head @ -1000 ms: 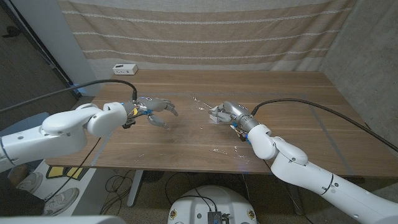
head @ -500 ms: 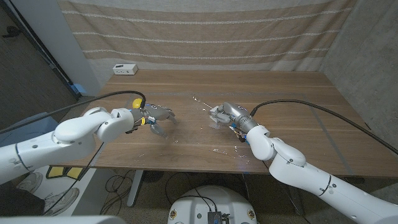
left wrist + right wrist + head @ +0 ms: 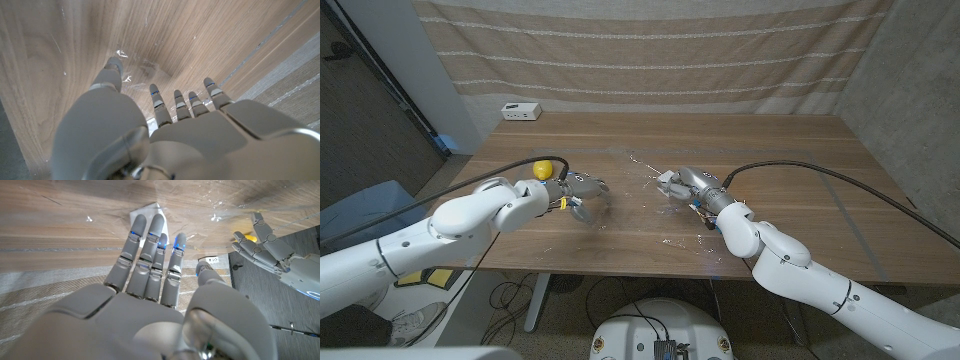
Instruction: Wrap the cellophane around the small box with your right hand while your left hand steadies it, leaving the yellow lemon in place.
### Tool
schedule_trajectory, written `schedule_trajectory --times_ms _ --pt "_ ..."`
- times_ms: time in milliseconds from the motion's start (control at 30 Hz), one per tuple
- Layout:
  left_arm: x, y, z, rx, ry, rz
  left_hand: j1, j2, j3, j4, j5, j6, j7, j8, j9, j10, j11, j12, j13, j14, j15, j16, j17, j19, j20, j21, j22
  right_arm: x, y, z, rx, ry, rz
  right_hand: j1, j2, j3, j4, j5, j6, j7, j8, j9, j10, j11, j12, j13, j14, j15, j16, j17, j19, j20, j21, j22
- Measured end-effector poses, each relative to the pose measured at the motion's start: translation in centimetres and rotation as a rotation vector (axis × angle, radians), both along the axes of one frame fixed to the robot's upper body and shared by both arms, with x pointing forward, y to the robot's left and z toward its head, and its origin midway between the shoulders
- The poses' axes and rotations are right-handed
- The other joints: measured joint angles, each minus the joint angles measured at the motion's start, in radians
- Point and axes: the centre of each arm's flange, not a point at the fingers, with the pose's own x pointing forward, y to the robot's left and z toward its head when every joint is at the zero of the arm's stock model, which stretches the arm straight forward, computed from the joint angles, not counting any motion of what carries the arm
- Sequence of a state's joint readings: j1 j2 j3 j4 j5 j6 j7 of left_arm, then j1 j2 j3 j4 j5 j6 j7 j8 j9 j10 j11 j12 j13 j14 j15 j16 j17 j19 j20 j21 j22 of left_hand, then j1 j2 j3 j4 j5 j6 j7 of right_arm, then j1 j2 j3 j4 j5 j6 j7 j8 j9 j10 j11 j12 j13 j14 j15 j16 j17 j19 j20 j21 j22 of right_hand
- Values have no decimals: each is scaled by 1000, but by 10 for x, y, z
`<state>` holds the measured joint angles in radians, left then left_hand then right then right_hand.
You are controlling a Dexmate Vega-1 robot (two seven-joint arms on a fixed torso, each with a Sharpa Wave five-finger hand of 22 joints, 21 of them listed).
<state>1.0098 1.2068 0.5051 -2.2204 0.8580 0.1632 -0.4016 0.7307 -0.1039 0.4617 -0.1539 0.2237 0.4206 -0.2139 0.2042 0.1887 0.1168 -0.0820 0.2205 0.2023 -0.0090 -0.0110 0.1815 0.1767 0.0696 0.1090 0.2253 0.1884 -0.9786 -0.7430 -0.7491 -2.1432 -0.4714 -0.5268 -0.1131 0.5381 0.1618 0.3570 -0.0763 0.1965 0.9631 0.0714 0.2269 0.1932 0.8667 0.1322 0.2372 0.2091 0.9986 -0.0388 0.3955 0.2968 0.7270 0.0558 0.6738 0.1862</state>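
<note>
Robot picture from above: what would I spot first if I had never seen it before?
You would probably spot the two big white arms first, reaching in from the bottom corners over the wooden table. The right robot hand reaches onto a small white box under crinkly clear cellophane near the middle. A bright yellow lemon peeks out behind the left robot hand, whose fingers are spread.

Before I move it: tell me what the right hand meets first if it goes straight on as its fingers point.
The right hand likely meets the small white box first; its fingertips already lie at or over it under crinkled clear cellophane. Contact is unclear.
</note>
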Motion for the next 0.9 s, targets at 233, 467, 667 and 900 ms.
schedule_trajectory --times_ms 233,467,667,900 --pt "2 -7 -7 48 -41 -9 21 10 -4 -4 0 38 -4 8 0 30 -8 12 0 15 -15 4 0 14 -13 0 0 2 -1 -2 3 7 -3 -8 0 5 3 0 0 0 0 0 6 -2 0 0 0 0 0 0 0 0 0 0" --pt "4 -11 -19 94 -84 -11 46 17 -9 -6 0 75 -5 16 0 67 -21 24 0 40 -25 12 0 36 -25 4 -2 3 -2 -1 6 7 -3 -12 -4 9 -1 0 5 5 0 0 7 0 0 0 2 2 -4 -5 0 0 0 0" --pt "6 -12 -28 95 -118 -23 63 21 -21 -2 0 128 -3 25 0 113 -25 37 0 80 -25 17 -2 60 -23 8 -3 3 -2 2 5 1 2 -12 -4 16 0 0 5 5 0 0 11 -3 0 0 2 2 -8 -5 0 0 0 0" --pt "6 -12 -32 61 -184 -52 150 108 -25 2 -23 314 6 52 -2 220 -26 55 -3 179 -27 20 -5 131 -34 23 0 4 -1 5 1 -1 4 -17 -6 17 -1 0 11 0 0 0 11 -3 -5 0 2 2 -8 -4 0 0 0 0"
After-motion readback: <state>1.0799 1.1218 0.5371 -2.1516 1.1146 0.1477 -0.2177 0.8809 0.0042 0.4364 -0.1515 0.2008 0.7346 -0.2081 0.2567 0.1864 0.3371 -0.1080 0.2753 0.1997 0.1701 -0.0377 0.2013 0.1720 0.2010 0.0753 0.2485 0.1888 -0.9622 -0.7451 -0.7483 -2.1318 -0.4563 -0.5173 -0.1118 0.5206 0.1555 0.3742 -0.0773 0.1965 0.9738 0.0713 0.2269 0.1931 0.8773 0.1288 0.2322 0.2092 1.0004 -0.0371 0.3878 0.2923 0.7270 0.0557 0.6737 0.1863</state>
